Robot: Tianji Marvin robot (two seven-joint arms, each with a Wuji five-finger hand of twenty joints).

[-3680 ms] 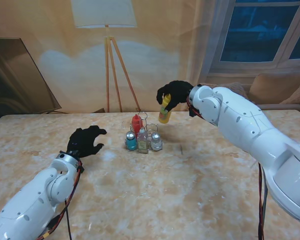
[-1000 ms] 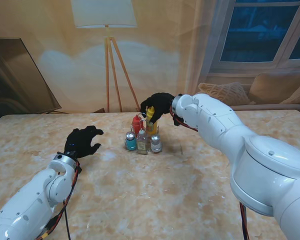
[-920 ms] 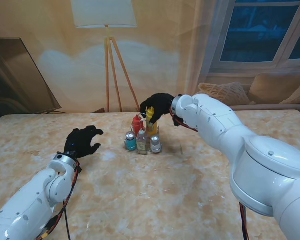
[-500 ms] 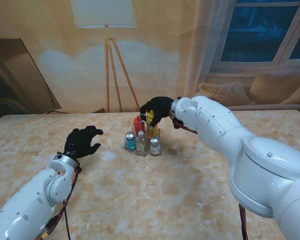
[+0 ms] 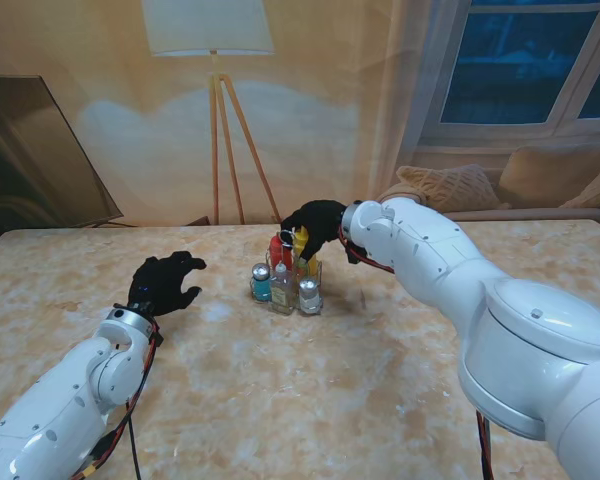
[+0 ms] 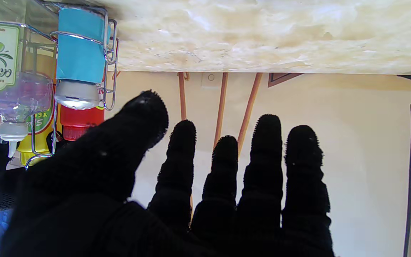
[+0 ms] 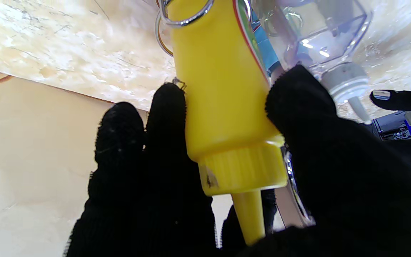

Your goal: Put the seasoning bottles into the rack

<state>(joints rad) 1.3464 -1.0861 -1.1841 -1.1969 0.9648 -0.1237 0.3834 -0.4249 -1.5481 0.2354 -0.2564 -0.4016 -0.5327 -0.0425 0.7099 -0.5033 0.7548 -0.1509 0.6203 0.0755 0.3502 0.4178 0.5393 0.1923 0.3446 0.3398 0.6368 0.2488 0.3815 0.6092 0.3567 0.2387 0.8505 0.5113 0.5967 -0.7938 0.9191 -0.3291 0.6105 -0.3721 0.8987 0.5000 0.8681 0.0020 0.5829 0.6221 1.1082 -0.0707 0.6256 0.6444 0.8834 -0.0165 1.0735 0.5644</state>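
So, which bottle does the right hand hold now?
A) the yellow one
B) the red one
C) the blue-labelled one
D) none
A: in the right wrist view the right hand has its fingers closed around the yellow bottle, which already passes through a wire ring of the rack.

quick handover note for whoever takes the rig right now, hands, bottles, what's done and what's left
Right hand: shut on the yellow bottle, which is upright and inside a wire ring of the rack.
Left hand: open, holding nothing, over the table left of the rack.
In the rack: red bottle, blue shaker, olive oil bottle, silver shaker.
Left: confirm the yellow bottle is seated, release, withdraw.
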